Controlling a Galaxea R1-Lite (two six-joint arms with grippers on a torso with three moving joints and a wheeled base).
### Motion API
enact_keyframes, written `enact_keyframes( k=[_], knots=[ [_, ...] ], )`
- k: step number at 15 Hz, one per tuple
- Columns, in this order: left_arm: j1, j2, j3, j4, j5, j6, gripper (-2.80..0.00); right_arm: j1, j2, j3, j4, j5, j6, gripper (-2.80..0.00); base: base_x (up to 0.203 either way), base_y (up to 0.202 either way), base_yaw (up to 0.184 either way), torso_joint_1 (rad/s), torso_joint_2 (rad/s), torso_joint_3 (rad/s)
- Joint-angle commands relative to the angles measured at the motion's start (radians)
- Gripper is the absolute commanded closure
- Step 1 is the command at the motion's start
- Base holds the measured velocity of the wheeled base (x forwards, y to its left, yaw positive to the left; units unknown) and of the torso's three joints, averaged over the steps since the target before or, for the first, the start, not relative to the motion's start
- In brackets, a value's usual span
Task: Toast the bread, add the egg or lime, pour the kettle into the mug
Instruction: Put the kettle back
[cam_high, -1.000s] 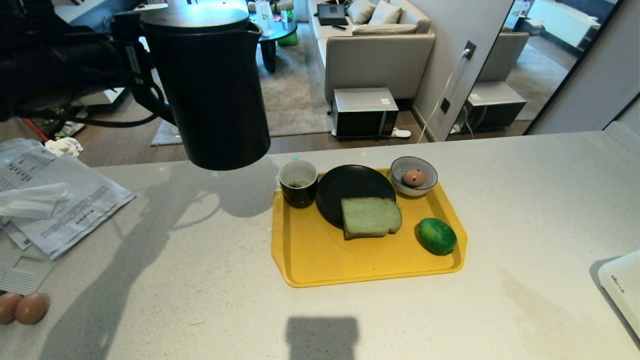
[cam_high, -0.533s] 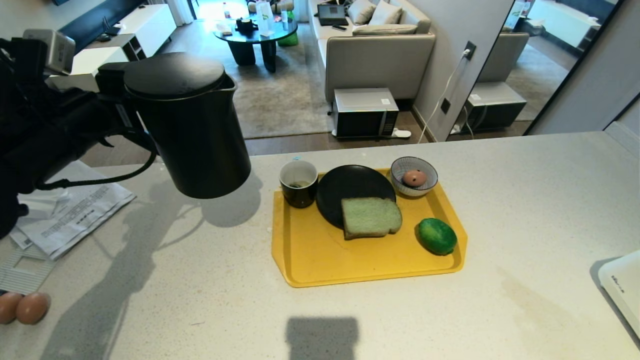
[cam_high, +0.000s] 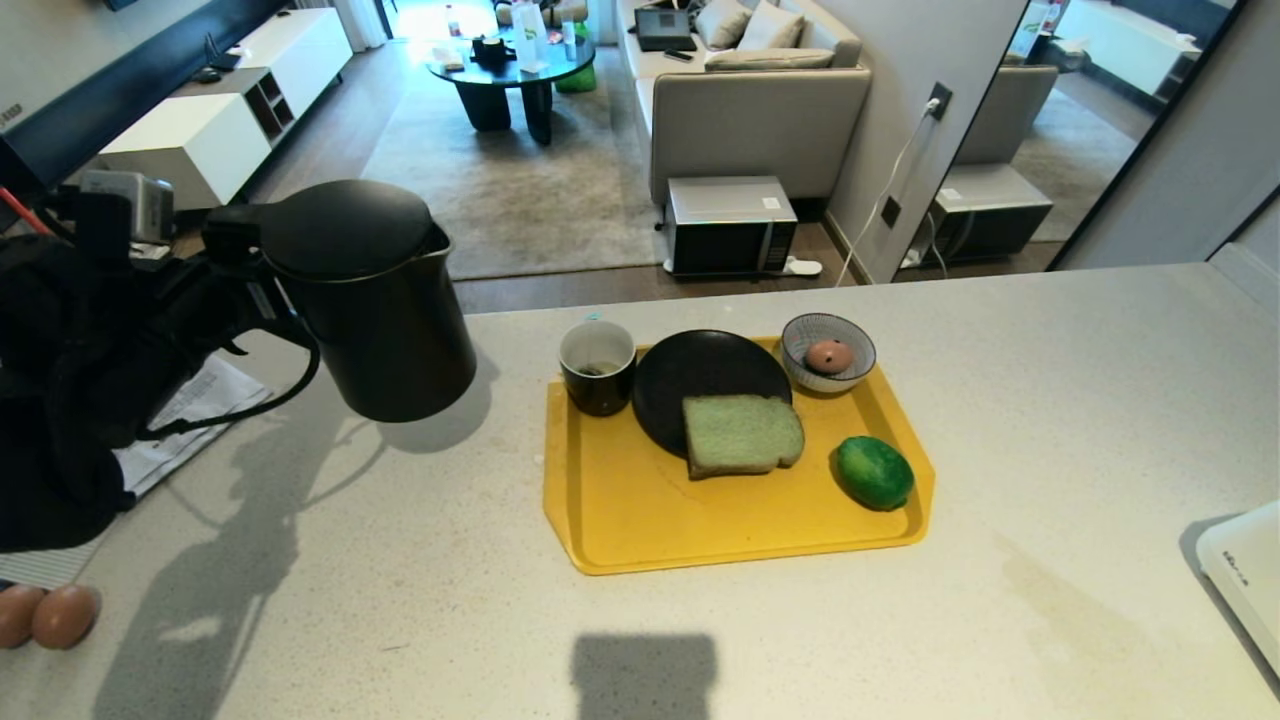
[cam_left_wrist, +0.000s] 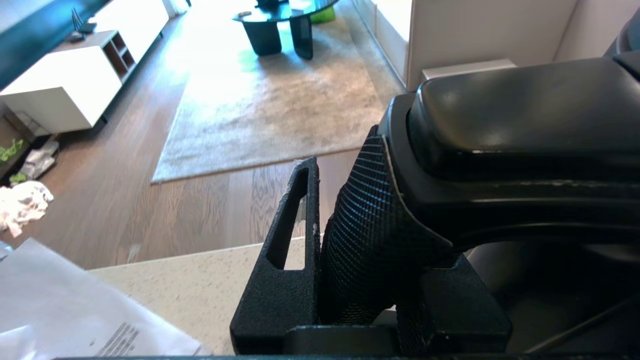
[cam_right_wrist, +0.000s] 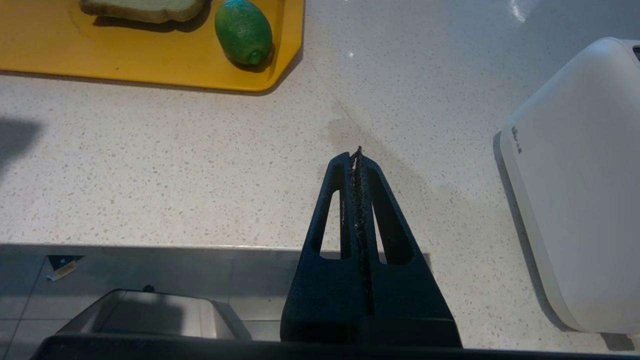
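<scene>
My left gripper (cam_high: 250, 292) is shut on the textured loop handle (cam_left_wrist: 365, 235) of the black kettle (cam_high: 385, 320), which stays upright low over the counter, left of the yellow tray (cam_high: 640, 510). I cannot tell whether its base touches the counter. On the tray stand the black mug (cam_high: 597, 367), a black plate (cam_high: 700, 375) with the pale green bread (cam_high: 742, 434) half on it, the lime (cam_high: 874, 472), and a striped bowl (cam_high: 800, 340) with an egg (cam_high: 829, 355). My right gripper (cam_right_wrist: 357, 152) is shut and empty over the counter's front edge.
Papers (cam_high: 190, 400) lie behind my left arm at the counter's left. Two brown eggs (cam_high: 50, 615) sit at the front left corner. A white toaster (cam_high: 1240, 580) stands at the right edge, also in the right wrist view (cam_right_wrist: 580, 185).
The kettle, still held by my left gripper, has come down and leftward, away from the mug. The things on the tray and my right arm have not moved.
</scene>
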Motion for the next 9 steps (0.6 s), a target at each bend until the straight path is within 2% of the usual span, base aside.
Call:
enact_keyframes(
  k=[1,4,9],
  knots=[
    [0.012,0.097,0.012,-0.088,-0.002,0.001,0.0,0.0,0.0,0.002,0.0,0.001,0.0,0.0,0.0,0.0,0.0,0.0,0.0,0.0],
    [0.014,0.167,0.017,-0.172,-0.006,0.003,0.0,0.0,0.0,0.002,0.0,0.001,-0.001,0.0,0.0,0.0,0.0,0.0,0.0,0.0],
    [0.006,0.219,0.017,-0.208,-0.007,0.007,0.0,0.0,0.0,0.002,0.0,0.001,-0.001,0.0,0.0,0.0,0.0,0.0,0.0,0.0]
  ],
)
